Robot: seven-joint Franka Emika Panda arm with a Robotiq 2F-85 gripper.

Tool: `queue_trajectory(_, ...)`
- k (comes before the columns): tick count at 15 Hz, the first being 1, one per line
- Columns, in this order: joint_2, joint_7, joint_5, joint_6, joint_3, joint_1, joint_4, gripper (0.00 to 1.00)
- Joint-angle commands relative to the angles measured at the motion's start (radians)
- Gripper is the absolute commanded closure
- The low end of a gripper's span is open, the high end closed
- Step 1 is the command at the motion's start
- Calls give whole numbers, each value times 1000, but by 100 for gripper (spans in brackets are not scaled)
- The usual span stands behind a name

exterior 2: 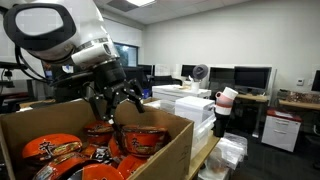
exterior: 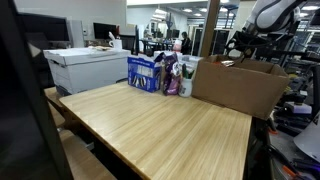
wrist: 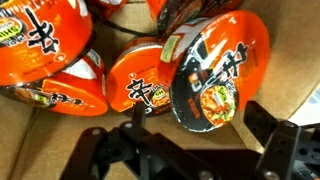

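Wrist view looks straight down into a brown cardboard box [wrist: 30, 150], and here the print on the lids is visible. A round orange noodle bowl with a printed lid [wrist: 215, 70] lies tilted at about 1 o'clock from the black two-finger gripper [wrist: 185, 145]. It leans on a second orange bowl [wrist: 140, 88] at 11 o'clock. More orange bowls [wrist: 45, 50] fill the 10 o'clock corner, cut off by the picture edge. The gripper is released: its fingers [wrist: 275, 130] stand wide apart and grasp nothing, with the tilted bowl nearest to them.

In an exterior view the white robot arm [exterior 2: 60, 35] appears, which the wrist view does not give. The gripper [exterior 2: 115, 105] hangs there with spread fingers over the bowls, and a small gap shows under the fingertips. The near box wall [exterior 2: 175, 150] covers the lower part of the bowls.

In an exterior view the whole box [exterior: 240, 85] is seen on a light wooden table [exterior: 160, 125], at the 2 o'clock corner. A blue and white plastic pack [exterior: 145, 72] and a purple bag [exterior: 172, 75] stand at its 9 o'clock side. From here the box wall hides all but a bit of one bowl, and the gripper is hard to make out against the dark background.
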Motion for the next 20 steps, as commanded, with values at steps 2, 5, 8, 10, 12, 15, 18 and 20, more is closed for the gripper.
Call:
queue_trajectory(2,95,-165,83,60,-107,65,13,0)
queue_trajectory(5,138,-293,178,82,-172,125,24,0)
queue_trajectory(8,163,-397,284,76,-222,181,42,0)
queue_trajectory(10,173,-439,344,66,-247,212,60,0)
queue_trajectory(12,185,-466,391,61,-263,234,78,0)
queue_trajectory(15,194,-504,462,49,-281,263,98,0)
queue_trajectory(18,210,-528,508,44,-289,282,117,0)
queue_trajectory(20,219,-543,541,41,-292,294,126,0)
